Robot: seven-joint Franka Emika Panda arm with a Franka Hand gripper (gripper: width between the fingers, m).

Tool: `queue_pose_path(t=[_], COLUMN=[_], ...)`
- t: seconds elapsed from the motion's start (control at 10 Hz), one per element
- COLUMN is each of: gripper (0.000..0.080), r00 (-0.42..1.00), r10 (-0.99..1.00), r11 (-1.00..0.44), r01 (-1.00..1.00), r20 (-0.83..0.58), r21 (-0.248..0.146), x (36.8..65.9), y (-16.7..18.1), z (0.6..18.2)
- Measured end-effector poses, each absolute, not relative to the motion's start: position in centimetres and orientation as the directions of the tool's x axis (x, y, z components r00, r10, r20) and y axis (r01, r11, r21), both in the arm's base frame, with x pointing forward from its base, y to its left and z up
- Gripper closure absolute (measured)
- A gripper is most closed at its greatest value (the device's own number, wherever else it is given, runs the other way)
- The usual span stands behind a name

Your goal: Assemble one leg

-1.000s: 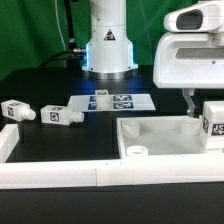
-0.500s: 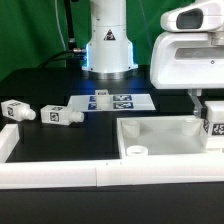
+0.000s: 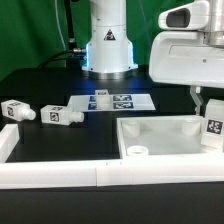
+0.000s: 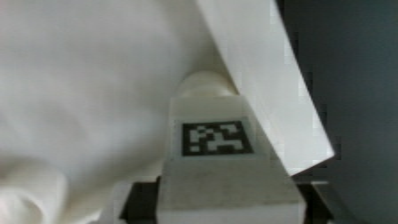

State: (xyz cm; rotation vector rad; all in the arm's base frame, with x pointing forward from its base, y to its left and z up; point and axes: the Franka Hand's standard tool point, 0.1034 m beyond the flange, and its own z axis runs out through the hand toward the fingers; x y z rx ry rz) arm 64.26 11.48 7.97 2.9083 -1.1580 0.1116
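My gripper (image 3: pixel 209 108) is shut on a leg (image 3: pixel 214 130), a white square-section block with a black-and-white tag. It holds the leg upright over the right end of the wide white tray-like piece (image 3: pixel 160 140). In the wrist view the leg (image 4: pixel 217 140) sits between the dark fingers (image 4: pixel 146 200) of my gripper (image 4: pixel 217 205), its far end at the tray's wall (image 4: pixel 267 70). I cannot tell whether the leg touches the tray. Two more legs (image 3: pixel 12 111) (image 3: pixel 60 116) lie on the black table at the exterior view's left.
The marker board (image 3: pixel 112 100) lies flat in front of the robot base (image 3: pixel 108 45). A white frame rail (image 3: pixel 60 176) runs along the front, with a raised end (image 3: pixel 8 140) at the left. A round socket (image 3: pixel 137 152) shows at the tray's front left corner.
My gripper has closed on the leg at the tray's right end. The loose legs have not moved.
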Motion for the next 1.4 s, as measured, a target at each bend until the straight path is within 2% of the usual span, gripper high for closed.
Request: queue_pose_path(t=[0.3,0.5,0.7,0.8,0.9,1.0,1.1,1.4], gripper=[0.0512,0.0512,0.0497,0.0291,0.0291,0.0180,0.0158,0.0151], r00=[0.347,0.247,0.329,0.446,0.624,0.756,0.840,0.925], r10=[-0.938,-0.969,-0.944,-0.895,-0.781,-0.653,-0.541,-0.376], r11=[-0.347,-0.246,-0.329,-0.446,-0.625,-0.757,-0.841,-0.926], r01=[-0.936,-0.967,-0.942,-0.893,-0.779,-0.651,-0.540,-0.375], r20=[0.014,-0.009,0.000,0.010,0.029,0.037,0.042,0.060], r21=[-0.055,-0.064,-0.062,-0.058,-0.054,-0.048,-0.044,-0.029], x=[64.3,64.3,64.2,64.1,64.2,64.1,64.2,64.2], y=[11.1,10.9,11.0,11.3,11.6,12.0,12.1,12.0], z=[7.9,7.9,7.9,7.8,7.8,7.8,7.9,7.9])
